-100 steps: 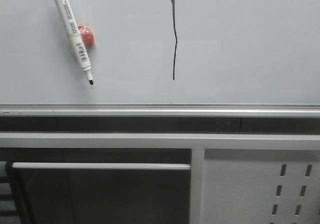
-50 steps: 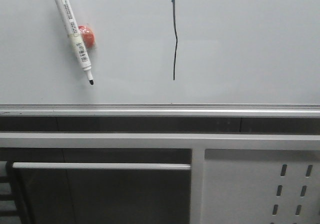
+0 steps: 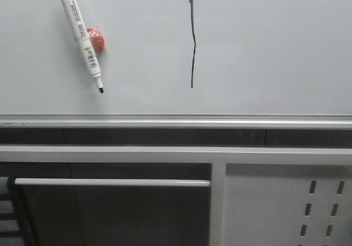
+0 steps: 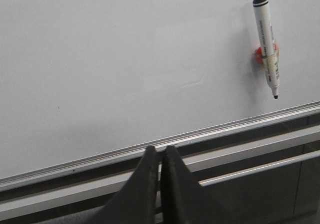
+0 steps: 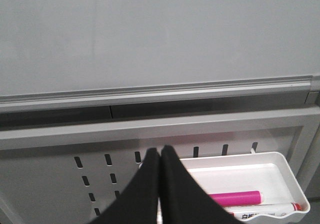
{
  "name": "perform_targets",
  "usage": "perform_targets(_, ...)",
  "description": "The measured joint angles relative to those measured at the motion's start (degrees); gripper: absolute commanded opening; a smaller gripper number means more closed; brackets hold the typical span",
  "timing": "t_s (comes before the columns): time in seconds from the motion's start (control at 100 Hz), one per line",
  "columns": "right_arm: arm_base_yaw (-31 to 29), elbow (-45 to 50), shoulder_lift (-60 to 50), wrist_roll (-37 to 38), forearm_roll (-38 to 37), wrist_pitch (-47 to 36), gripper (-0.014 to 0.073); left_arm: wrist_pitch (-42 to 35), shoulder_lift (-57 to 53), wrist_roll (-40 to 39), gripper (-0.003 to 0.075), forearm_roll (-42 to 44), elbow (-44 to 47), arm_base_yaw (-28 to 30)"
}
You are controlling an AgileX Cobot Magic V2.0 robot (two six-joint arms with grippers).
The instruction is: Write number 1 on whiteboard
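The whiteboard fills the upper front view above its silver rail. On it stands the number 1, a thin black near-vertical stroke with a small hook on top. A white marker pen hangs tilted on an orange-red magnet clip, black tip down and uncapped. My left gripper is shut and empty, below the board's rail and apart from the pen. My right gripper is shut and empty, in front of the perforated panel. Neither gripper shows in the front view.
A white perforated metal panel sits under the board. A white tray hung on it holds a pink marker and a white marker with a red end. A horizontal bar crosses the dark opening at lower left.
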Motion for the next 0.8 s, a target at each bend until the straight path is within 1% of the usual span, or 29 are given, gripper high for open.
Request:
perform_targets(0.35,2.97,0.0,0.0,0.13,-0.11,0.0,-0.0071,0.0,0.0,0.0,-0.0018,0.0,0.0,0.0)
perform_targets(0.8,2.96,0.0,0.0,0.13,-0.21,0.0,-0.0071,0.0,0.0,0.0,-0.0018,0.0,0.0,0.0)
